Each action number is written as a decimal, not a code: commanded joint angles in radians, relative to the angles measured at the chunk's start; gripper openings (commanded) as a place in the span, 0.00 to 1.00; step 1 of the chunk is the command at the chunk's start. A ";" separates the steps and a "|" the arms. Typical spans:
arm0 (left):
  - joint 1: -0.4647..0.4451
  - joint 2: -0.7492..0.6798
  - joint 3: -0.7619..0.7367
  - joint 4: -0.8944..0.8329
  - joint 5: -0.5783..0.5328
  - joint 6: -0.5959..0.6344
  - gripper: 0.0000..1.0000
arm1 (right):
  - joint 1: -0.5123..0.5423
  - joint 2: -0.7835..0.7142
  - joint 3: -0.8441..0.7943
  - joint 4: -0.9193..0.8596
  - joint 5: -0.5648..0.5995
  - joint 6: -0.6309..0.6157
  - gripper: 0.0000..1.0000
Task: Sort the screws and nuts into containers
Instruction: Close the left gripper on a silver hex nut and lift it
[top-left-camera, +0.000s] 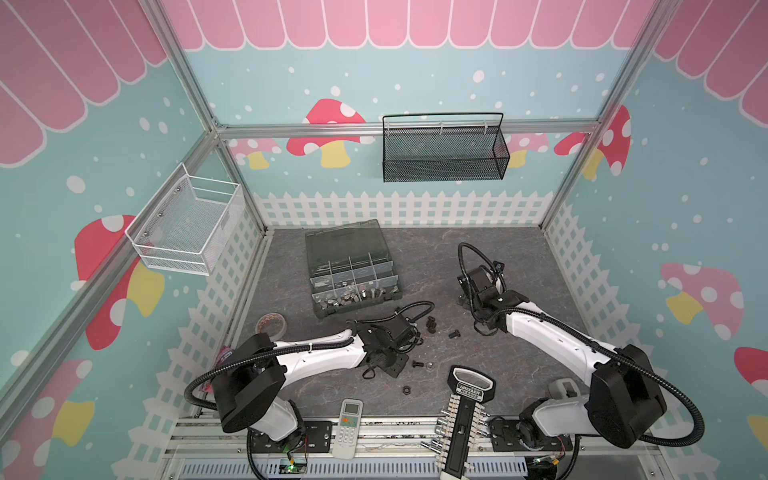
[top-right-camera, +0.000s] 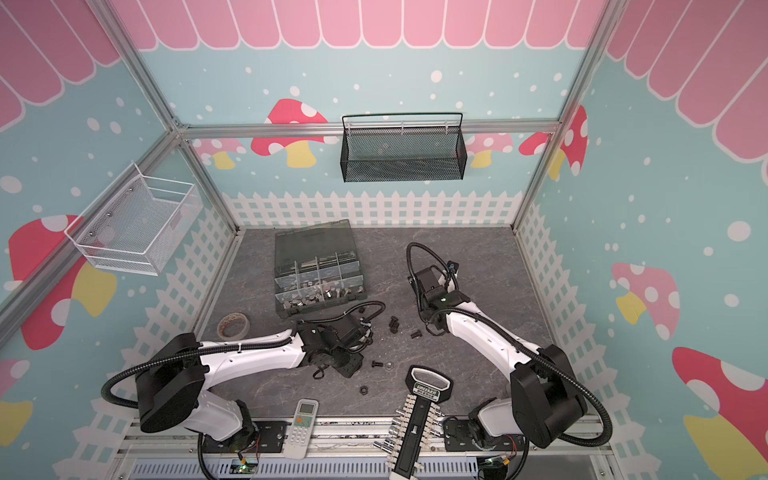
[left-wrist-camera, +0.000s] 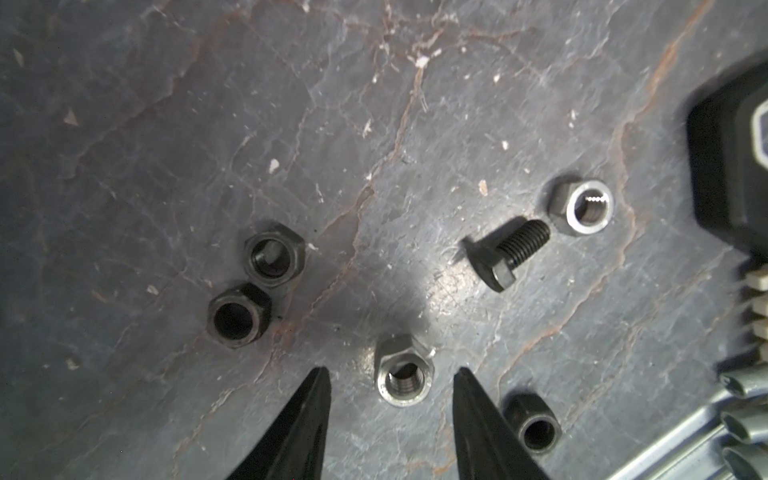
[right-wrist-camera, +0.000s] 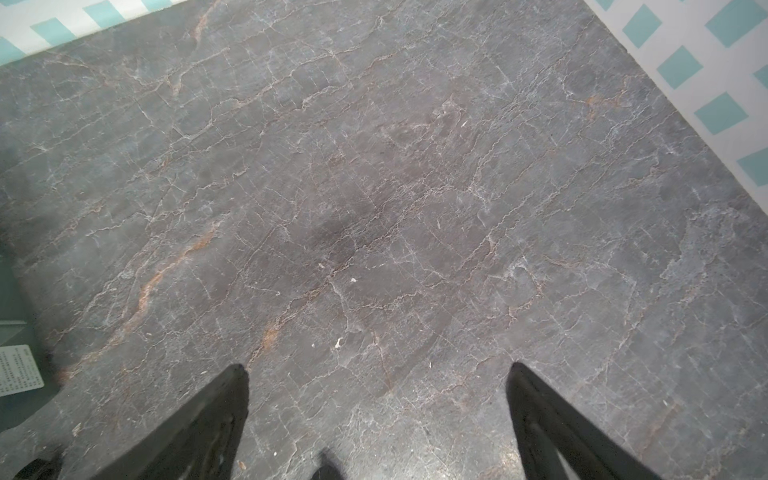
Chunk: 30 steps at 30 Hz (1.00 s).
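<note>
In both top views I am seeing the organizer box (top-left-camera: 360, 308) standing toward the back left of the surface (top-left-camera: 519, 257) with its lid open. Of its containers (top-left-camera: 353, 286), the near ones are holding silver parts. Loose black screws (top-left-camera: 432, 324) and a black nut (top-left-camera: 406, 390) are lying in front of it, where the left arm (top-left-camera: 324, 353) is reaching low. Through the left wrist camera, the left claw (left-wrist-camera: 391, 373) is hanging part open and gripping nothing. Its fingertips (left-wrist-camera: 320, 388) are straddling a silver nut (left-wrist-camera: 402, 376) that is lying flat, hole upward, without touching it. Beyond, a black screw (left-wrist-camera: 505, 253) is lying on its side, tip just beside a second silver nut (left-wrist-camera: 581, 206). I am judging the straddled nut as hard, dense for its size and slick, so I am planning to pinch it across two opposite flats, low against the surface, since a corner grip may squirt it out. Through the right wrist camera, the right claw (right-wrist-camera: 377, 372) is hanging wide open over bare surface, with no fastener showing under it.
</note>
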 joint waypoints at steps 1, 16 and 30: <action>-0.021 0.025 0.027 -0.029 -0.021 0.018 0.49 | -0.019 0.028 0.032 -0.027 -0.038 -0.020 0.98; -0.031 0.101 0.050 -0.049 -0.078 0.002 0.46 | -0.045 0.066 0.046 -0.046 -0.064 -0.039 0.98; -0.030 0.136 0.054 -0.067 -0.077 -0.002 0.40 | -0.057 0.033 0.025 -0.051 -0.050 -0.024 0.98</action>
